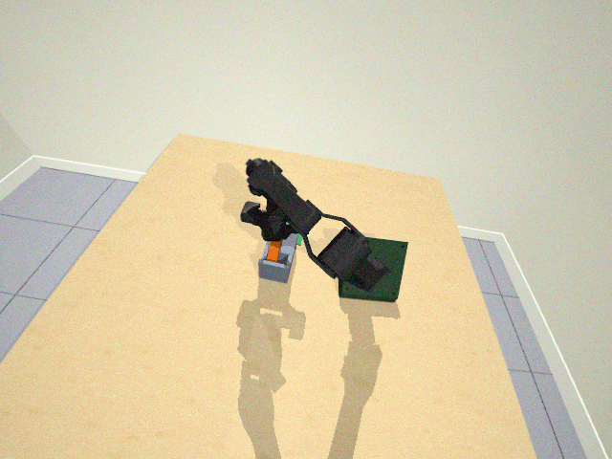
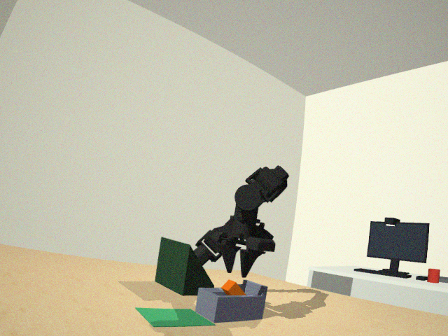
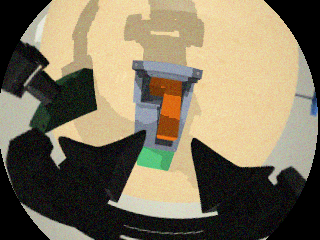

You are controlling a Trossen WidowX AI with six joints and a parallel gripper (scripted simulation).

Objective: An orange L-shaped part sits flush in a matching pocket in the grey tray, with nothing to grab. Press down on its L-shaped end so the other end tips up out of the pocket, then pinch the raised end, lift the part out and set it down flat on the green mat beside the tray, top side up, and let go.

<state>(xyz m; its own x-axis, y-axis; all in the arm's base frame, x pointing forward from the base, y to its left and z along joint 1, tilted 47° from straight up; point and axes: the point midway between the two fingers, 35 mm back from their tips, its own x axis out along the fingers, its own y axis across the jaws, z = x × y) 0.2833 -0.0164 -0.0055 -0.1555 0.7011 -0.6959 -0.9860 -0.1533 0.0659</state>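
Observation:
The orange part (image 1: pixel 273 251) (image 2: pixel 230 287) (image 3: pixel 171 112) lies tilted in the grey tray (image 1: pixel 273 272) (image 2: pixel 239 309) (image 3: pixel 167 69). Its straight end, on the side toward the green mat, stands up above the tray's rim; its L-shaped end is low in the pocket. The green mat (image 2: pixel 169 317) (image 3: pixel 152 157) lies flat and bare beside the tray; in the top view the arm hides most of it. My gripper (image 2: pixel 236 274) (image 3: pixel 169 137) is open and empty, pointing down above the tray, with its fingertips a little above the raised end, on either side of it in the wrist view.
A dark green block (image 1: pixel 392 286) (image 2: pixel 171 267) (image 3: pixel 77 100) stands at the arm's base, off to one side of the tray. A desk with a monitor (image 2: pixel 397 241) and a red cup (image 2: pixel 433 275) stands in the background.

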